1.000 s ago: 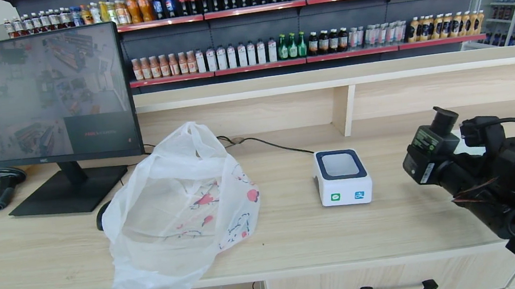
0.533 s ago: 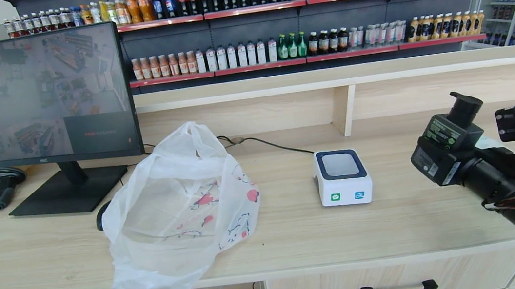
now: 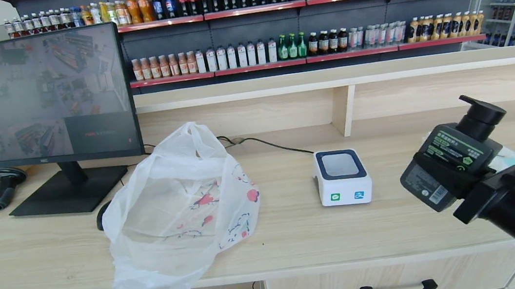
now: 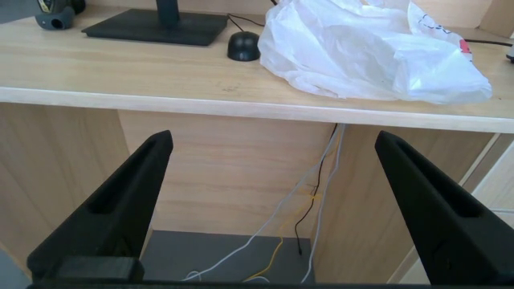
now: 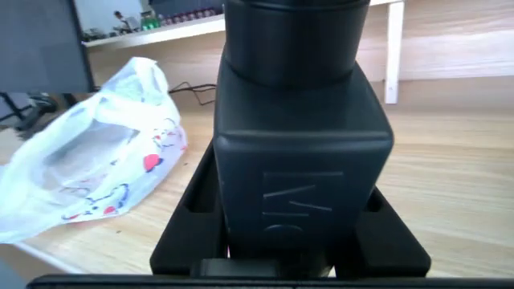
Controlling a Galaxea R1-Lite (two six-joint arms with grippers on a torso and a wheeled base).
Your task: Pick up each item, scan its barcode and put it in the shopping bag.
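Observation:
My right gripper (image 3: 477,193) is shut on a black square bottle (image 3: 453,159) with a round black cap, held tilted above the counter's right end, to the right of the white barcode scanner (image 3: 341,176). Labels and a barcode face up on the bottle. In the right wrist view the black bottle (image 5: 299,152) stands between the fingers (image 5: 193,225). The white plastic shopping bag (image 3: 180,213) with red flower print lies on the counter left of the scanner. My left gripper (image 4: 273,209) is held open in front of the counter, at about tabletop height.
A monitor (image 3: 35,98) on a black stand fills the counter's left rear, with a handheld scanner (image 3: 3,188) beside it and a black mouse (image 3: 100,215) behind the bag. A cable (image 3: 267,145) runs to the scanner. A raised wooden shelf (image 3: 343,82) backs the counter.
My right arm has swung the black bottle outward to the right and toward the camera, tilting it so its labelled sides face up. The bag, the scanner and my left gripper stayed put.

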